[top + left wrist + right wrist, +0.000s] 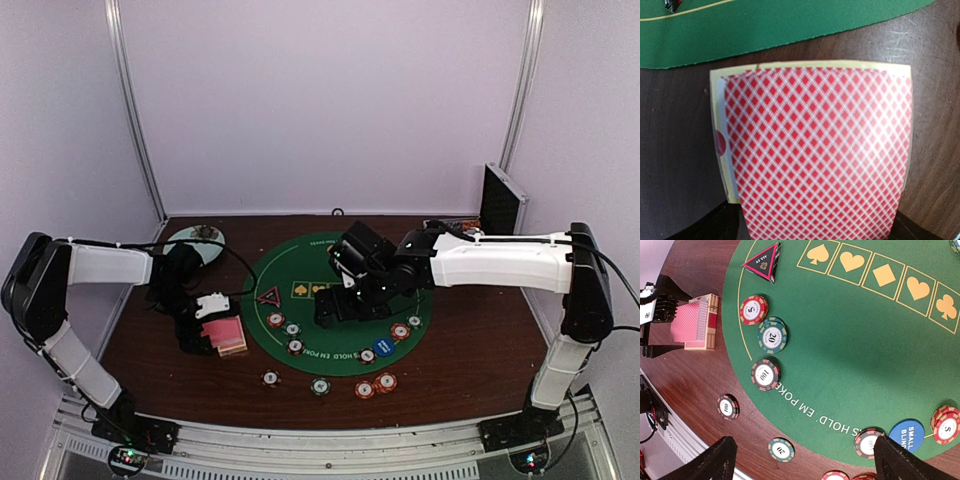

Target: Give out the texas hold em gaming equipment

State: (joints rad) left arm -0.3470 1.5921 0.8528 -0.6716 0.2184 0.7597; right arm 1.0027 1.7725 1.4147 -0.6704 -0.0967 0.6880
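Note:
My left gripper (205, 322) is at the deck of pink-backed playing cards (228, 335) on the wood left of the green mat (300, 262). In the left wrist view one card (817, 150) fills the frame, bowed, with a dark finger at each lower corner. My right gripper (810, 465) is open and empty above the mat. Striped chips lie on the mat (772, 335) and on the wood (781, 449). The black-red triangle marker (763, 261) and the blue disc (906, 435) lie on the mat. The orange disc is partly in view at the mat's far side.
A pale blue plate (195, 240) sits at the back left. The silver-black case (497, 200) stands at the back right. More chips (365, 389) lie on the wood in front of the mat. Cables run along the left arm.

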